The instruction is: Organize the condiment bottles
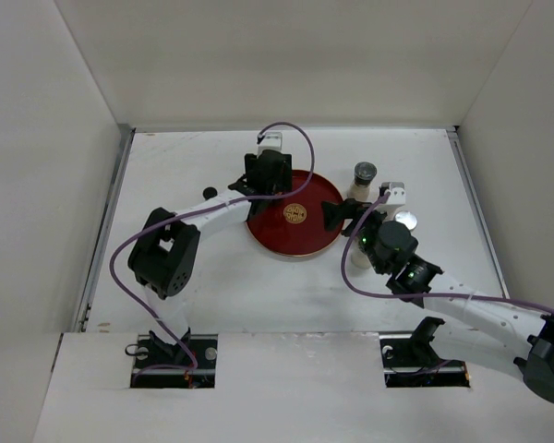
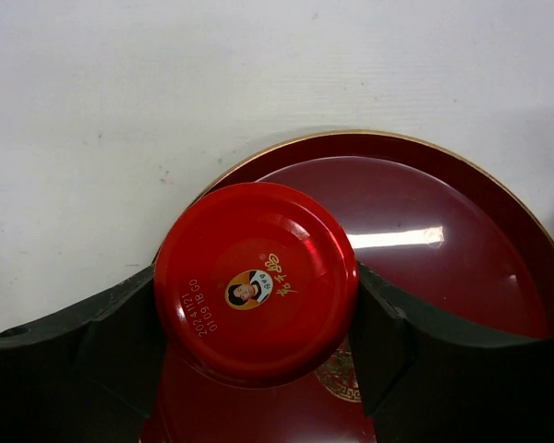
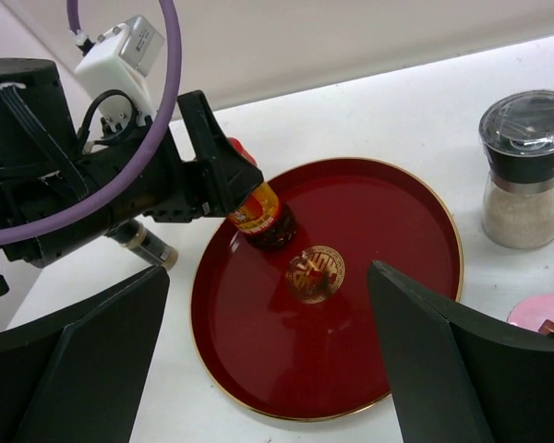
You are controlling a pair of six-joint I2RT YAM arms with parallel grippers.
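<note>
My left gripper [image 1: 267,175] is shut on the red cap [image 2: 256,281] of a dark bottle with a red label [image 3: 261,216]. It holds the bottle upright over the back left of the round red dish [image 1: 319,242], with the base at or just above the dish. My right gripper [image 1: 338,214] is open and empty over the dish's right edge, and its fingers [image 3: 92,341] frame the gold emblem [image 3: 315,273]. A pale grinder with a grey cap [image 1: 364,177] stands right of the dish and also shows in the right wrist view [image 3: 526,171]. A silver-capped bottle [image 1: 405,220] stands nearer.
A small dark-capped bottle [image 1: 209,193] sits left of the dish, under the left arm [image 3: 148,244]. A pale bottle [image 1: 359,255] is partly hidden under my right arm. A pink round top [image 3: 543,314] shows at the right. White walls enclose the table.
</note>
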